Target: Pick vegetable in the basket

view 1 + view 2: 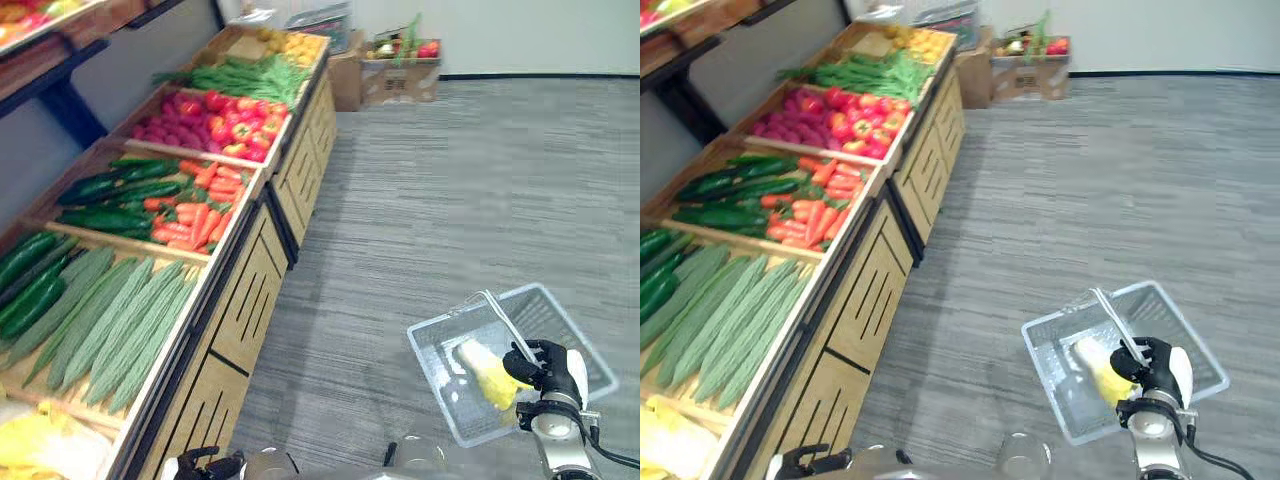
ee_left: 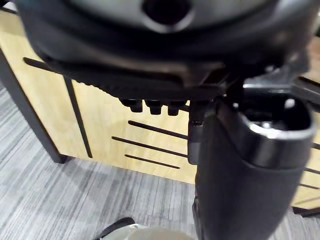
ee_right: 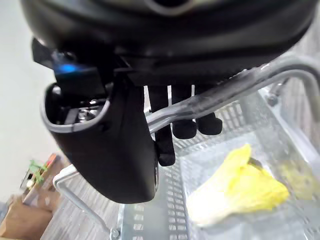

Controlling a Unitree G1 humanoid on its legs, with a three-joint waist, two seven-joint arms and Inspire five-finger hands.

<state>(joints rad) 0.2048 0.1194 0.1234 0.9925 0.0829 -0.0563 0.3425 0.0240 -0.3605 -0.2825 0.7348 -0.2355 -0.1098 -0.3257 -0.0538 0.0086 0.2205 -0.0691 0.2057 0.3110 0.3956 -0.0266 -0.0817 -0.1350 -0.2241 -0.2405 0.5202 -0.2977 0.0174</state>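
Observation:
A clear plastic basket [image 1: 436, 336] hangs over the grey floor at the lower right. My right hand [image 1: 552, 372] is shut on its metal handle [image 3: 226, 92], with the fingers [image 3: 183, 126] curled round the bar. Inside the basket lies a pale yellow leafy vegetable [image 1: 486, 374], also seen close up as the vegetable [image 3: 236, 193] on the basket's bottom. My left hand [image 1: 206, 464] hangs low beside the wooden stand's base with its fingers [image 2: 150, 106] spread and nothing in them.
A long wooden produce stand [image 1: 250, 290] runs along the left. It holds ridged green gourds [image 1: 110, 322], cucumbers [image 1: 105, 190], carrots [image 1: 196, 216], tomatoes and green beans [image 1: 246, 76]. Cardboard boxes [image 1: 396, 72] stand at the back wall. Open carpet lies to the right.

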